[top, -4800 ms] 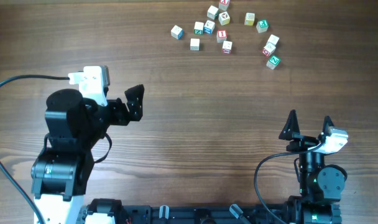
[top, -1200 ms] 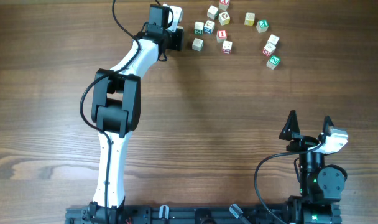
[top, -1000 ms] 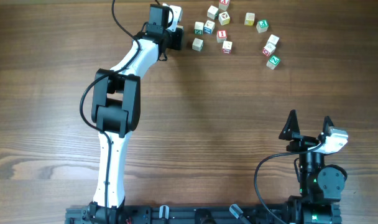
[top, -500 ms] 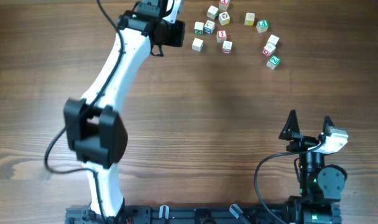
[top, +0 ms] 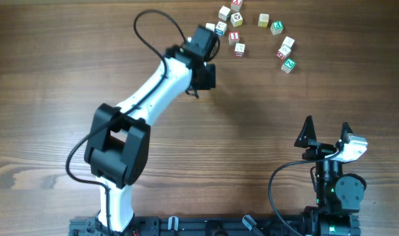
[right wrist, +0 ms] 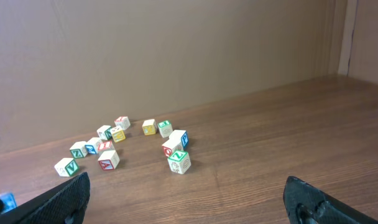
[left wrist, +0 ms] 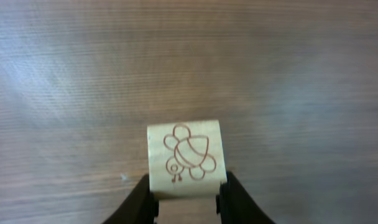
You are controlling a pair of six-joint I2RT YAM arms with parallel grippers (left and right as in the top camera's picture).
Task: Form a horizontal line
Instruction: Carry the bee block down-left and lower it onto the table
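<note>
My left gripper (top: pixel 206 73) is shut on a pale wooden cube (left wrist: pixel 186 158) with a red line drawing on its face. It holds the cube just above bare wood, in front of the scattered cubes. In the overhead view the cube is hidden under the gripper. In the left wrist view both black fingers (left wrist: pixel 145 196) press the cube's sides. My right gripper (top: pixel 326 131) rests open at the near right, nothing between its fingertips (right wrist: pixel 189 190). No horizontal line of cubes is in view.
Several loose letter cubes (top: pixel 239 33) lie scattered at the far edge, also seen in the right wrist view as loose cubes (right wrist: pixel 108 149). A green Z cube (top: pixel 289 64) is the nearest on the right. The left arm's elbow (top: pixel 117 147) hangs over the near left.
The left gripper shut on the leftmost cube, lifted it, and swung right and nearer with it. The right arm has not moved.
</note>
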